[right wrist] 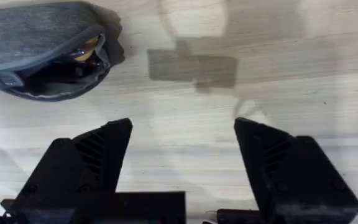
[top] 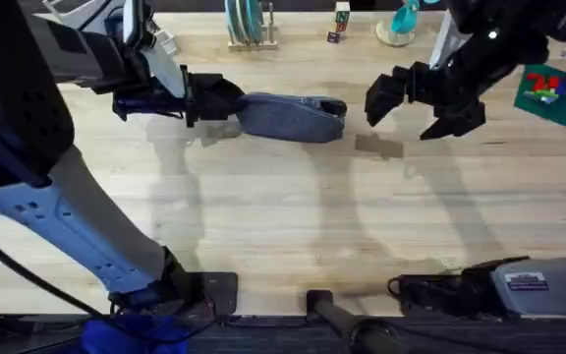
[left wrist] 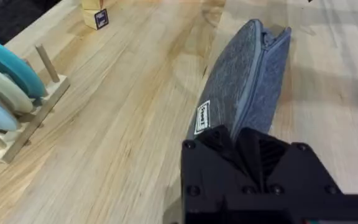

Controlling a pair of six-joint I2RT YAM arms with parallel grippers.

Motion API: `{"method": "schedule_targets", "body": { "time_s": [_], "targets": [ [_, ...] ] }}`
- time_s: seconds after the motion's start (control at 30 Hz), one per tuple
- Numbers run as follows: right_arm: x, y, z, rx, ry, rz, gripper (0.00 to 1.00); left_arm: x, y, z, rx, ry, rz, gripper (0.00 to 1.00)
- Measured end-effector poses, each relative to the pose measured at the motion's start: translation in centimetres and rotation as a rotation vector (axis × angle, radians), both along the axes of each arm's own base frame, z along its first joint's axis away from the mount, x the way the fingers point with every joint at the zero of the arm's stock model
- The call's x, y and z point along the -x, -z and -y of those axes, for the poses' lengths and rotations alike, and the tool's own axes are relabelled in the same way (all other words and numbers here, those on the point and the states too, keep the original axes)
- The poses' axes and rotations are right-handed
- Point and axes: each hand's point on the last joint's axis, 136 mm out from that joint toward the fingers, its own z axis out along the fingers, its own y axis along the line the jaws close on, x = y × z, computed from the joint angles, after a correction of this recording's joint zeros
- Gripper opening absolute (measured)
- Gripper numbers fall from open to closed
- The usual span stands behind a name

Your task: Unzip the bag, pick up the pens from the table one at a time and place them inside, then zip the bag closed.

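The blue-grey bag (top: 288,116) lies lengthwise on the table (top: 283,226), toward the back. My left gripper (top: 207,98) is shut on the bag's left end; in the left wrist view the bag (left wrist: 247,81) stretches away from the gripper (left wrist: 247,140). The bag's right end gapes open (right wrist: 55,68), and a small tan shape shows inside the dark mouth; I cannot tell whether it is one of the pens. My right gripper (top: 409,106) hovers open just right of the bag's open end, its fingers (right wrist: 98,152) wide apart with nothing between them.
A wooden rack of teal plates (top: 247,25) (left wrist: 11,87) stands at the back, beside the bag. A small cube (top: 340,22) and a teal object (top: 401,22) sit farther right. A green plate with bricks (top: 556,90) lies at the far right.
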Motion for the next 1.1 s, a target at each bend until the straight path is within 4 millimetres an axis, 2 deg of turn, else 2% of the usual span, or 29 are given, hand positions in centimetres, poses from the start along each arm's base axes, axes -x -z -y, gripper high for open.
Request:
{"method": "schedule_targets", "body": {
  "time_s": [0.1,0.27,0.3,0.97,1.1],
  "targets": [
    [0.00,0.00,0.00,0.000,0.000,0.000,0.996,-0.01,0.00,-0.01,0.000,-0.001,-0.004,0.140],
    [0.00,0.00,0.00,0.000,0.000,0.000,0.996,-0.03,0.04,-0.15,0.004,-0.011,-0.025,0.926],
    [0.00,0.00,0.00,0.000,0.000,0.000,0.996,-0.02,0.05,-0.15,0.005,-0.012,-0.030,0.976],
    [0.33,0.02,0.07,0.003,-0.004,-0.013,0.996,-0.09,0.05,-0.41,0.010,-0.026,-0.052,0.995],
    [0.18,-0.67,0.04,0.004,-0.027,-0.004,0.996,-0.24,0.01,-0.93,0.019,-0.050,-0.085,0.995]
  ]
}}
